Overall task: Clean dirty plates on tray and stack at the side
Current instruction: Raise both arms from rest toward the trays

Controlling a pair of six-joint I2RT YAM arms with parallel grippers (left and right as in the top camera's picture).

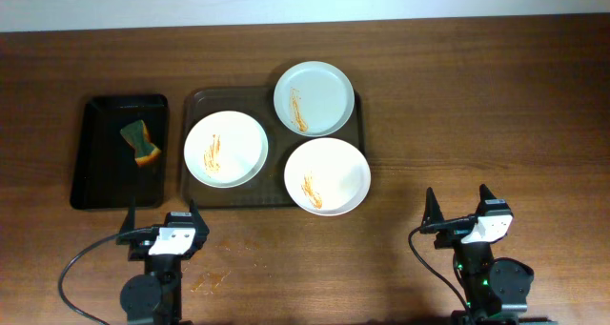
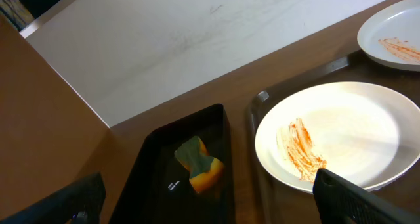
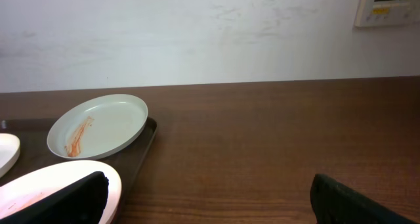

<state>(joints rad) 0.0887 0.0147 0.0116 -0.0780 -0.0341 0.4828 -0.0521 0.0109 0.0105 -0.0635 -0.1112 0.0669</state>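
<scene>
Brown tray [image 1: 195,101] sat left of centre on the desk [image 1: 496,96], long axis left-right, with open desk to its right. Left plate [image 1: 226,149] sat inside the rim; far plate [image 1: 314,97] and near-right plate [image 1: 327,175] overhung it. Near edge: left gripper [image 1: 161,218] and right gripper [image 1: 458,206], both released and empty. Wrist views cropped the plates.

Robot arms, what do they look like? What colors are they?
Both arms are mostly black. The left gripper and right gripper each have two pointy black fingers with a white block behind them. A thin black cable loops beside the left arm. A small green light glows on the right arm.
</scene>
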